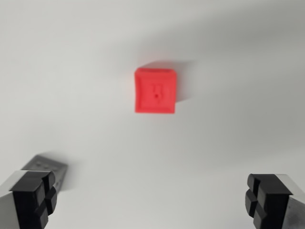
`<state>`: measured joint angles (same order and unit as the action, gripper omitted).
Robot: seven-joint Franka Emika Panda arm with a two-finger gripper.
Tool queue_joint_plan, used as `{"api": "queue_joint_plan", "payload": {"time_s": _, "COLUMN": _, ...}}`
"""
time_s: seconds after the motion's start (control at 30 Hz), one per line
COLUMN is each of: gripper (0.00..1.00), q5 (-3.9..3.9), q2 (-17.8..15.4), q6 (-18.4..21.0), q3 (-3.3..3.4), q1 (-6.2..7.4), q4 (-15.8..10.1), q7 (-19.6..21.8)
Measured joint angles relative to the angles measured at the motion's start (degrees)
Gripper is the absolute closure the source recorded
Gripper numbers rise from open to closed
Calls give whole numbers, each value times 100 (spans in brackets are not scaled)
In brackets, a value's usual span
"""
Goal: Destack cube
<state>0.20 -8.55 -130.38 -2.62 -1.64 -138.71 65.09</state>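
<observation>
A red cube (155, 90) sits on the white surface near the middle of the wrist view, seen from above, with a small dark hole in its top face. Whether another cube lies beneath it cannot be told from this angle. My gripper (151, 200) hangs well above it and is open: one black finger pad (35, 195) shows at the lower left and the other (264, 198) at the lower right, with nothing between them. The cube lies ahead of the gap between the pads, roughly centred.
A white tabletop (71, 71) fills the view. A grey blurred patch (46, 166) lies by the left finger, a grey cube partly hidden by it.
</observation>
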Motion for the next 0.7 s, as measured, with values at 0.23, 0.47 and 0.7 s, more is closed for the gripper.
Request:
{"api": "queue_joint_plan", "payload": {"time_s": 0.23, "gripper": 0, "q5": 7, "q2": -170, "q6": 328, "q3": 1, "q1": 0, "q4": 158, "q7": -6}}
{"api": "queue_joint_plan", "payload": {"time_s": 0.47, "gripper": 0, "q5": 10, "q2": -276, "q6": 556, "q3": 3, "q1": 0, "q4": 278, "q7": -9}}
{"api": "queue_joint_plan", "payload": {"time_s": 0.7, "gripper": 0, "q5": 13, "q2": -341, "q6": 706, "q3": 4, "q1": 0, "q4": 366, "q7": -11}}
